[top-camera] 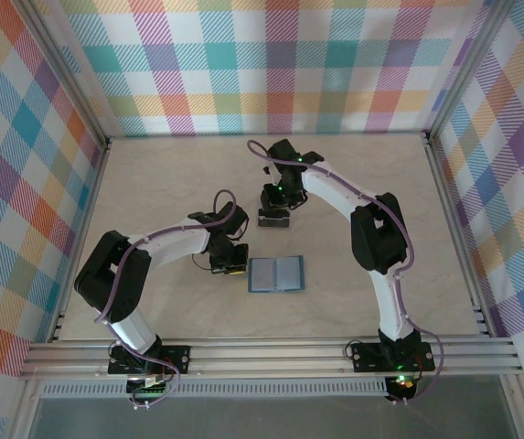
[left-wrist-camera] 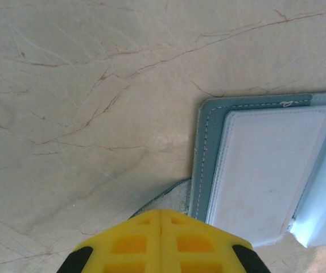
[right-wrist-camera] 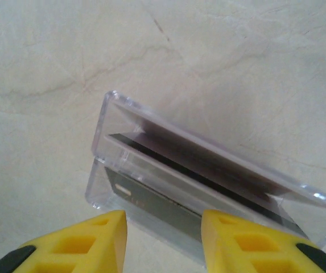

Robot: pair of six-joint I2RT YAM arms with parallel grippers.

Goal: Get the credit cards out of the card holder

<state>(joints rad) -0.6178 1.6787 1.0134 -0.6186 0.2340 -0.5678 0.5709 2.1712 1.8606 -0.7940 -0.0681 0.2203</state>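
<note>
Two claws were mine: the left claw (left-wrist-camera: 161,213) was closed tight, with the card holder (top-camera: 276,273) lying unfolded and flat just at its 3 o'clock. My right claw (right-wrist-camera: 163,219) hung with jaws apart over a clear case (right-wrist-camera: 151,142) at the holder's 12 o'clock, dark credit cards (right-wrist-camera: 208,170) inside it.

One card holder (top-camera: 276,273), one clear plastic case (right-wrist-camera: 117,153), two credit cards (right-wrist-camera: 151,199), two tools: left tool (left-wrist-camera: 161,219) and right tool (right-wrist-camera: 164,227).

Card holder (left-wrist-camera: 200,149) looks matt, credit cards (right-wrist-camera: 151,199) glossy.
</note>
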